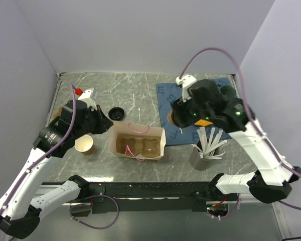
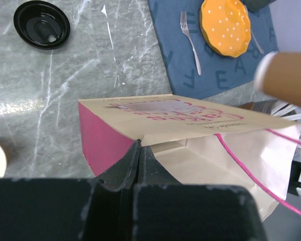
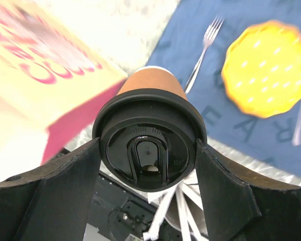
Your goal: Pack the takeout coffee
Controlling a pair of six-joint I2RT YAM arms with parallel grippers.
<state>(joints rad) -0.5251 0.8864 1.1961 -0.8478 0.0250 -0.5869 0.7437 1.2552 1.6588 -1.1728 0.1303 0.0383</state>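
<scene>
The takeout coffee [image 3: 149,150], a brown paper cup with a black lid, sits between the fingers of my right gripper [image 3: 148,156], which is shut on it at the lid. In the top view my right gripper [image 1: 176,116] holds the coffee [image 1: 170,117] in the air just right of the open paper bag [image 1: 139,143]. My left gripper [image 2: 139,145] is shut on the bag's far rim, at the bag's left end in the top view [image 1: 108,125]. The held cup shows blurred in the left wrist view [image 2: 286,78].
An open brown cup with a cream inside [image 1: 85,144] stands left of the bag. A loose black lid [image 1: 117,113] lies behind it. A metal cup of white stirrers [image 1: 205,153] stands right of the bag. A blue mat [image 1: 190,100] holds an orange plate [image 2: 226,26] and a fork [image 2: 189,40].
</scene>
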